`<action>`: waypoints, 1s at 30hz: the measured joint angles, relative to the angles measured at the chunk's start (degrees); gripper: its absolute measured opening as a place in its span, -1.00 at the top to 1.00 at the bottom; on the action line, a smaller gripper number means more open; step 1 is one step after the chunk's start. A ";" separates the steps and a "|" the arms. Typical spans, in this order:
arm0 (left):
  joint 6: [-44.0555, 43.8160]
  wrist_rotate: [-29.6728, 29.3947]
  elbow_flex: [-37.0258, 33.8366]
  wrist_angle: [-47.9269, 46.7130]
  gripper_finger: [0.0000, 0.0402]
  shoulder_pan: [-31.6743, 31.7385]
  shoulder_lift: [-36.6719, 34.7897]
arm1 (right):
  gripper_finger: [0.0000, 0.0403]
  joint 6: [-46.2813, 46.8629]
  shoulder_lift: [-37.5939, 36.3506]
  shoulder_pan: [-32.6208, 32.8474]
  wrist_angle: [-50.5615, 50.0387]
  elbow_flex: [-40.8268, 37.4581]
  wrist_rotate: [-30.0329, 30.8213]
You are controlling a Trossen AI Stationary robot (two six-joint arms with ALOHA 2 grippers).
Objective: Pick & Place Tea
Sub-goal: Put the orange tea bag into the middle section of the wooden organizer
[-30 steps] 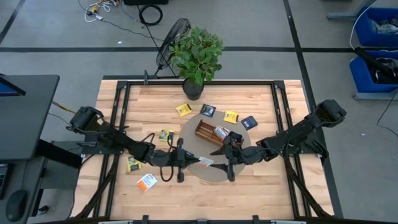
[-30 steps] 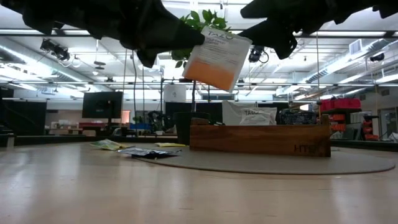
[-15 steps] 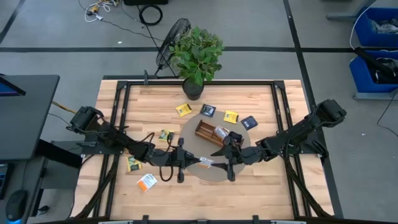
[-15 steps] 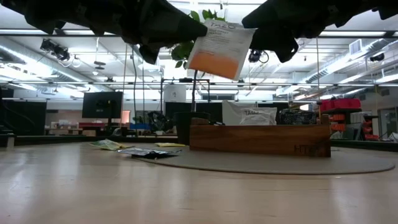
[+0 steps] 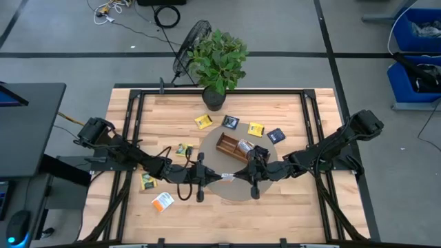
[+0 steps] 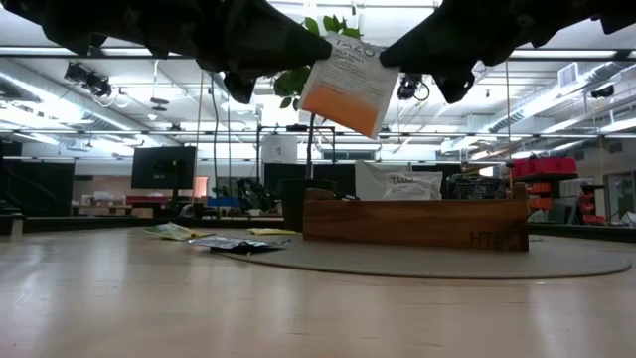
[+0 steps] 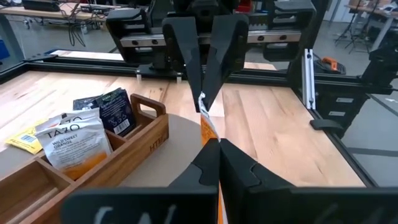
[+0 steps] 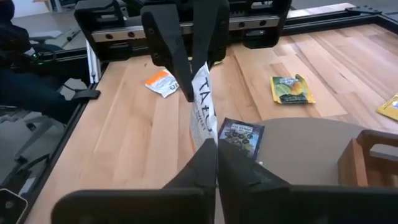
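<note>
Flat paper tea packet (image 6: pixel 348 85); wooden box (image 6: pixel 415 221) rectangular.

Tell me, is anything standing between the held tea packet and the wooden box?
Nothing visible does. The tea packet hangs in the air, pinched by both the left pincer and right pincer, in front of the wooden box.

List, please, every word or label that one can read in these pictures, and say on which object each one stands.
"TAZO": on the white-and-orange tea packet held in the air between the left gripper and the right gripper.
"TAZO": on the white-and-orange packet standing in the wooden box.
"WILD SWEET ORANGE": on the same packet in the box.
"HTB": on the box front.
Other smaller print on these packets and the dark packets: too blurred to read.
</note>
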 joint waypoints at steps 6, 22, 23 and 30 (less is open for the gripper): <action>0.47 -0.57 0.00 0.04 0.84 -0.12 0.00 | 0.98 0.88 0.00 0.24 -2.75 0.00 3.13; 8.47 -5.71 -0.31 -4.59 0.33 -4.00 -1.01 | 1.00 10.26 -5.26 1.41 -19.86 -0.02 19.38; 8.90 -6.25 -0.31 -4.57 0.33 -4.37 -1.01 | 1.00 11.46 -5.93 1.40 -21.29 -0.02 19.90; 9.49 -6.56 -0.31 -4.68 0.34 -6.32 -1.01 | 1.00 14.75 -6.67 0.02 -28.58 -0.02 24.00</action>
